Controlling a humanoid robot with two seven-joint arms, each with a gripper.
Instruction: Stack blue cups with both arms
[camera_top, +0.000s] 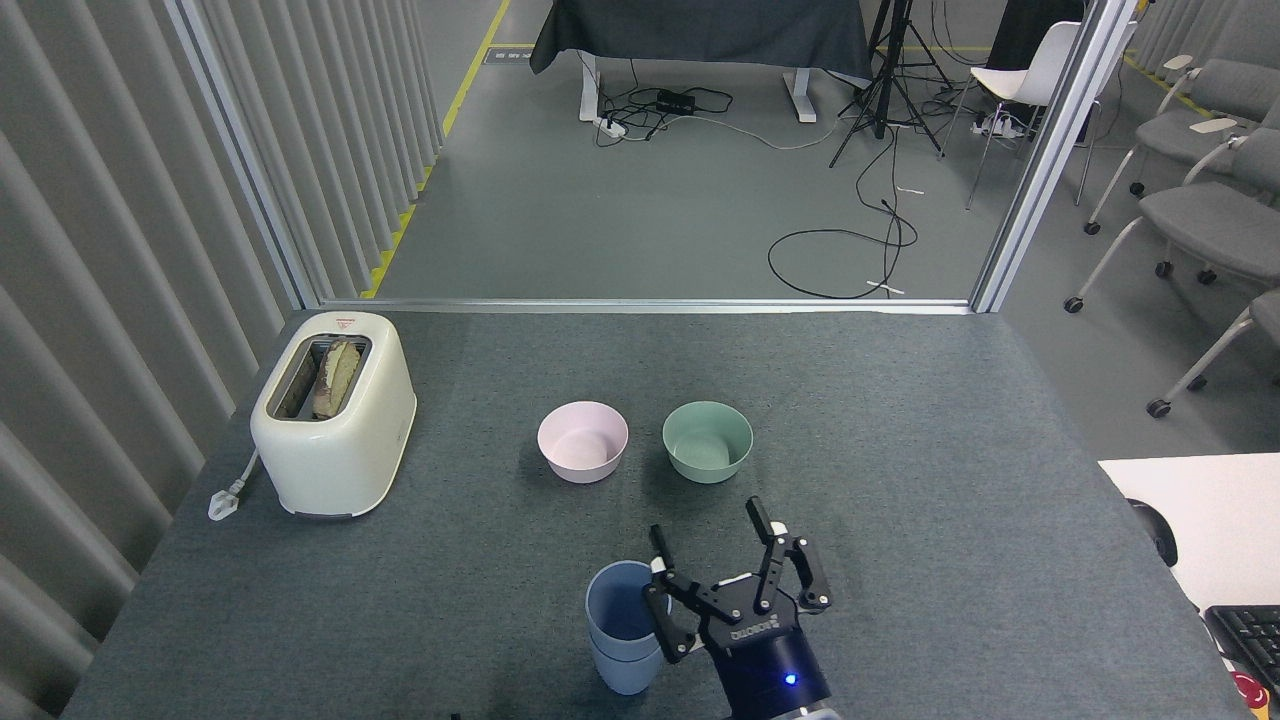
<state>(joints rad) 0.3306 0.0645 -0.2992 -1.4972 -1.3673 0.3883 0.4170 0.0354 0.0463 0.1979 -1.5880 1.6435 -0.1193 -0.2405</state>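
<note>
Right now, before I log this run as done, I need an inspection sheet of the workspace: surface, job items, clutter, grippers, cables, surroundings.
Surface: grey felt table, flat, no spills seen.
Job's things: blue cups nested, upright at the near edge; a second rim shows below the top one.
Clutter: pink bowl and green bowl side by side, apart; cream toaster with bread in a slot, at the left.
Grippers: right gripper beside the cups, jaws spread, holding nothing; left gripper not in view.
Cables: toaster plug loose on the table; black cords on the floor beyond.
Surroundings: chairs at the right, tripod behind.
</note>
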